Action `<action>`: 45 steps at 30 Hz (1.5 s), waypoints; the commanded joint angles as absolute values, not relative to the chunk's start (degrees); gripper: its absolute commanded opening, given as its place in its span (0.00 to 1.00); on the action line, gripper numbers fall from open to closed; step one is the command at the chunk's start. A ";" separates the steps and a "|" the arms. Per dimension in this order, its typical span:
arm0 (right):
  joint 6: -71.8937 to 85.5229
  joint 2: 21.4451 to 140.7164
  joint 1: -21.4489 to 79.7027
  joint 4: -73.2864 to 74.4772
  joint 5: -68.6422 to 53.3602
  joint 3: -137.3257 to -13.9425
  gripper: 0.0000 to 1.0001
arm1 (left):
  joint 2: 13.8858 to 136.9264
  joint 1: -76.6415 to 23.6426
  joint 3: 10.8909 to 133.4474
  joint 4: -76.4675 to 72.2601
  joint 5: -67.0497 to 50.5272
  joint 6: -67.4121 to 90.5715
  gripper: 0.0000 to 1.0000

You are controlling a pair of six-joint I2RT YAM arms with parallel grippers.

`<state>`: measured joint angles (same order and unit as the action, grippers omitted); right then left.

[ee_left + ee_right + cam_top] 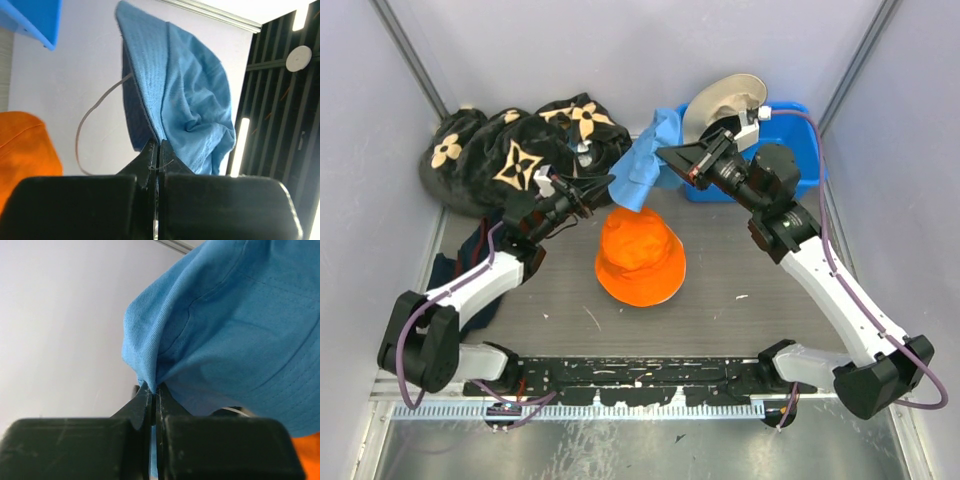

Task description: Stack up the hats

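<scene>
The light blue hat [645, 160] hangs in the air between my two grippers, above and behind the orange hat [640, 256], which lies crown up mid-table. My left gripper [610, 183] is shut on the blue hat's left brim; the left wrist view shows the blue hat [185, 95] pinched in the left gripper [158, 150]. My right gripper [665, 153] is shut on its right edge, as the right wrist view shows the blue hat [235, 330] in the right gripper [153, 392]. The beige hat [720, 100] rests on the blue bin's rim. A black hat is not in view.
A blue bin [790, 150] stands at the back right. A large black cloth with tan flower motifs [510, 150] is piled at the back left. A dark navy garment [470, 265] lies under my left arm. Grey walls close in on three sides.
</scene>
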<state>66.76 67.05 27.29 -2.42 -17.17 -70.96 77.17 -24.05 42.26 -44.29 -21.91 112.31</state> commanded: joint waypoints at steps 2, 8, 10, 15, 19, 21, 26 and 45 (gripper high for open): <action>60.94 65.41 27.62 10.61 -18.17 -73.39 0.01 | 70.37 -21.33 37.07 -41.86 -25.19 108.48 0.00; 56.98 69.44 27.60 23.43 -19.08 -81.08 0.01 | 66.67 -20.92 34.44 -39.30 -26.81 107.34 0.00; 56.47 70.52 27.60 26.29 -20.32 -83.04 0.01 | 65.68 -20.92 34.89 -36.93 -28.35 106.31 0.00; 54.94 71.05 27.60 30.22 -20.96 -85.82 0.01 | 63.66 -20.92 34.19 -33.57 -29.19 105.04 0.00; 54.70 71.02 27.60 32.98 -22.59 -86.20 0.01 | 62.54 -21.55 33.26 -30.99 -30.58 103.88 0.00; 53.85 70.86 27.62 34.66 -22.95 -86.06 0.01 | 61.84 -21.86 32.50 -29.59 -31.27 103.05 0.00; 53.02 70.04 27.68 34.97 -23.76 -82.70 0.01 | 60.31 -21.81 28.85 -27.92 -31.52 101.41 0.00; 48.96 73.24 29.03 37.91 -24.28 -81.70 0.20 | 59.84 -17.42 28.93 -18.59 -39.97 87.71 0.00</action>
